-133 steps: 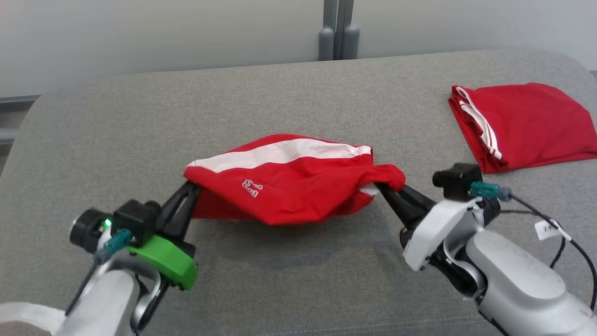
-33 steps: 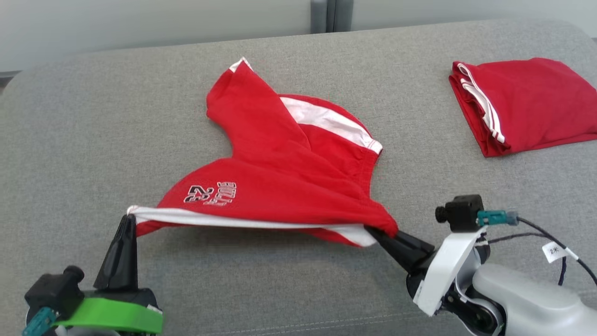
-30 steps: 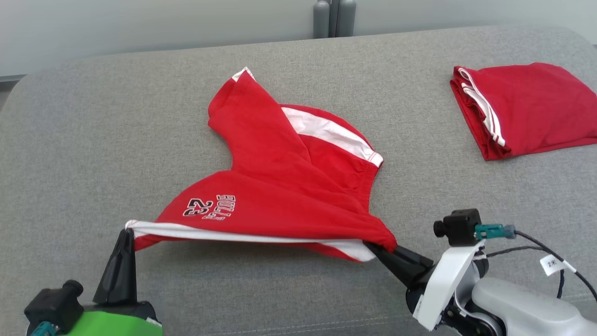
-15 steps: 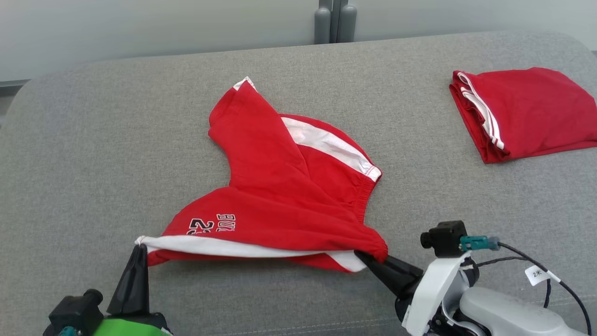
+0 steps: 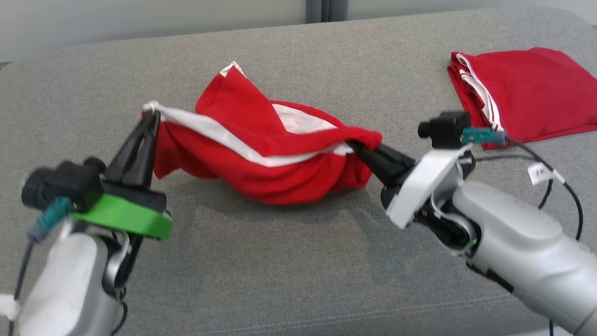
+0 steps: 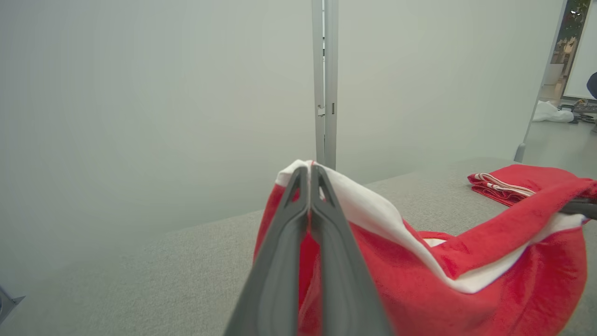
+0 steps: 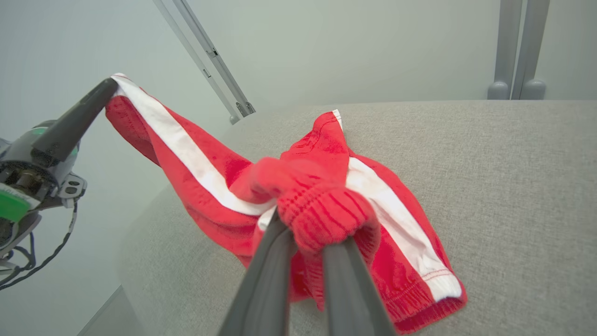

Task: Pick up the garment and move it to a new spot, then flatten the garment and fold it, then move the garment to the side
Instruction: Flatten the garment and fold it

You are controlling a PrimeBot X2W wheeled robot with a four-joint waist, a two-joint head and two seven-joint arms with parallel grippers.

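Garment hung slack between both tools, long axis left-right. Left tool clenched one end, right tool clenched the other.

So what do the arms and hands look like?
Left hand: long dark fingers, green bracket. Right hand: same fingers, white bracket, black cable with a white tag. Both carry a black camera with teal plug; forearms silver-grey.
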